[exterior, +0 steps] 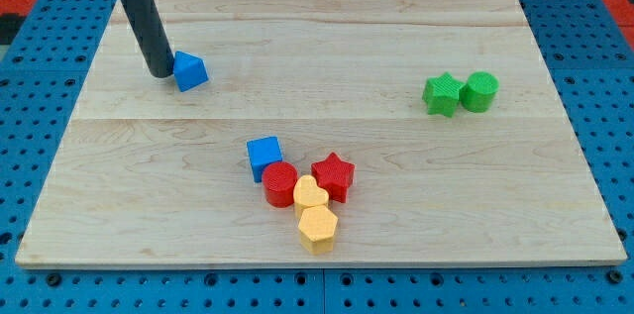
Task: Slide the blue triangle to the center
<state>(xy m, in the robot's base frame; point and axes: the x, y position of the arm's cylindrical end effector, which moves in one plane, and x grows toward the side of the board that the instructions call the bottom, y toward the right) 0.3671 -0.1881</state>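
Nearest the table's bottom edge, a huddle of blocks: yellow hexagonal block (317,229), yellow heart-shaped block (310,195), red round block (280,184), red star-shaped block (334,176), blue cube-like block (264,157). Farther back, by the right edge, green star-shaped block (442,94) touching green round block (479,91). Toward the top-left corner, the small blue triangle block (190,70) on the pale wooden table (555,205). Just beside it, on its left, my tip (160,74); contact too close to call. No fingers here, only a bare dark rod, pointing straight down. Centre lying right of and below the triangle, so probably well placed for a rightward push, angled toward the bottom edge.
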